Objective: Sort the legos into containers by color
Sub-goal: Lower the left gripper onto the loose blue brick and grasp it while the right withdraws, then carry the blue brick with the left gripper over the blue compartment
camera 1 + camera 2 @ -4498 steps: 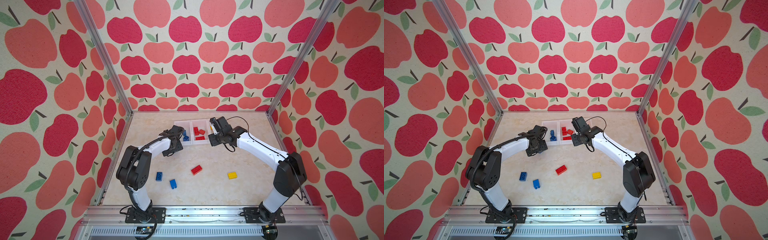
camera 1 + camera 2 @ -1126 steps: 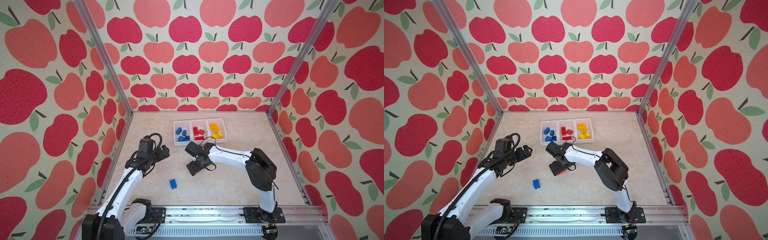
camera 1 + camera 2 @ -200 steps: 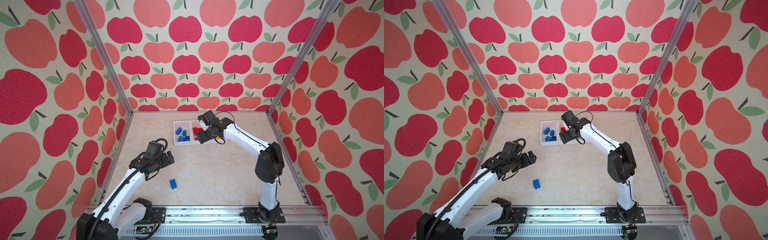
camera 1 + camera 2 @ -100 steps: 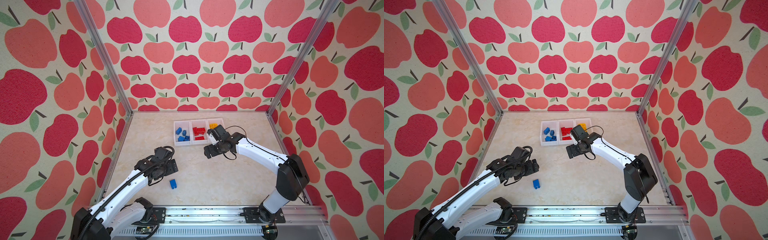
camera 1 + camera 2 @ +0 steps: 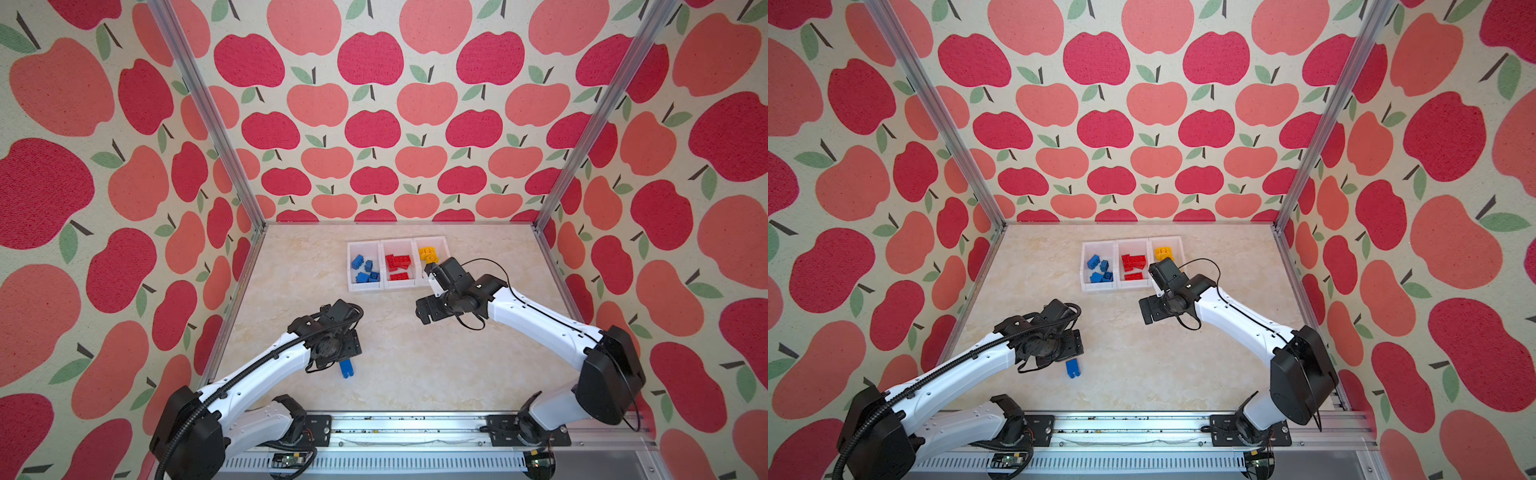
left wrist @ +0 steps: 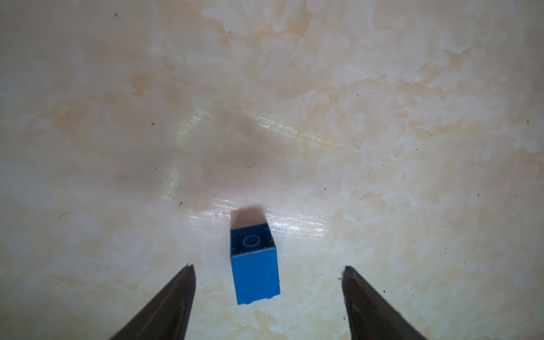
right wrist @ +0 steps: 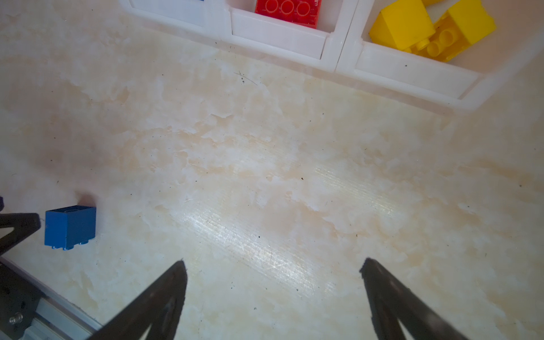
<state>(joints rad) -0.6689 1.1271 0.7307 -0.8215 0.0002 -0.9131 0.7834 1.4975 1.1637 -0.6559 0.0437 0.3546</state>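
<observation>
One blue brick (image 6: 254,265) left loose on the table (image 5: 415,374); everything else already sorted in the bins (image 5: 399,285): blues in the left bin, red bricks (image 5: 398,262) in the middle one, yellow bricks (image 7: 426,26) in the right one.

Left gripper (image 6: 268,267) is low over the loose brick with its jaws apart, one tip each side and a gap on both, nothing clamped yet. The brick lies on its side, hollow end facing towards the wrist camera and studs away from it; it also sits a bit skewed and closer to one tip than the other. Right gripper (image 7: 273,262) is spread wide and empty, hovering over bare table just in front of the bins.

Risks as I read them:
- The nearer tip will likely touch first and shove or spin the brick on the glossy top, giving a corner pinch and a pop-out.
- Gripping too near the studded end could tip it.
- Dropping short of the left bin would bounce it off the rim.

Room: open table all round the brick; the front rail (image 5: 415,424) is near behind it and the side wall is off to the left, so lift before swinging. The line to the left bin looks free; the right arm sits beside that line near the bins' right end, so the two could crowd if it drifts over.
</observation>
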